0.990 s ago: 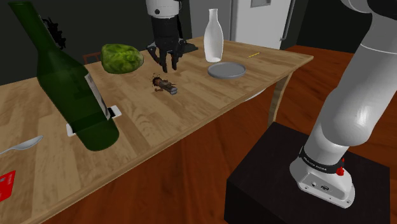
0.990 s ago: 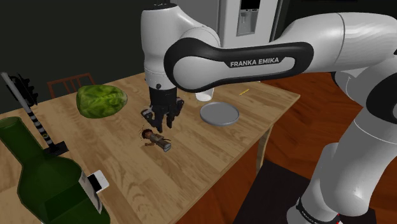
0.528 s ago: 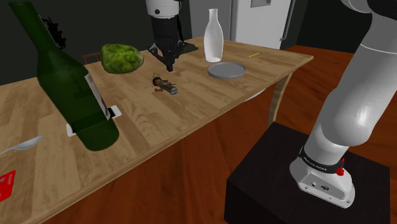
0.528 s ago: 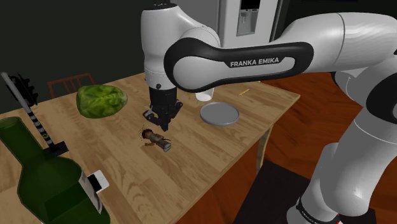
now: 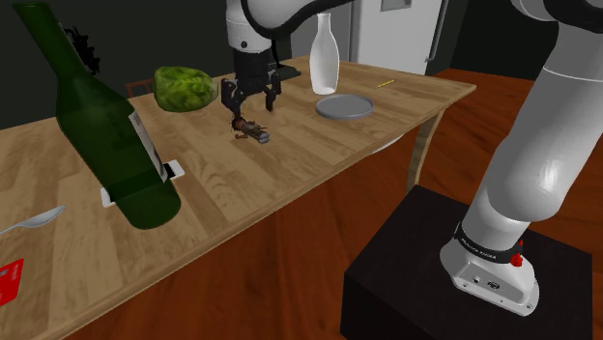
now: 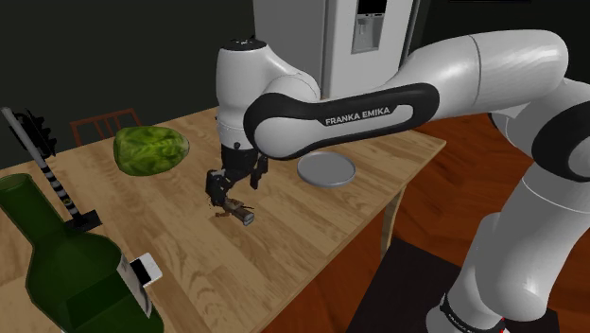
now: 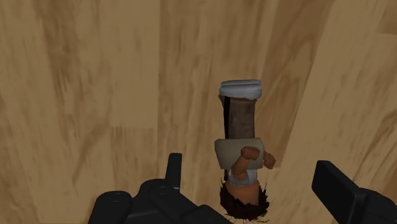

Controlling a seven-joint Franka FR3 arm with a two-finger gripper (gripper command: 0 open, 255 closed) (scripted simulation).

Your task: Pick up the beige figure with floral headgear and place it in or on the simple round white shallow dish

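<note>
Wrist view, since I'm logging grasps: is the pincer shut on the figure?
No, the pincer holds its fingers apart, one on each side of the figure lying on the table, neither touching it.

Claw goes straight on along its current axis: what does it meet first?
Probably the figure, lying on the wooden table between the fingers of the open claw. Height above it is unclear; nothing else shows in the way.
</note>
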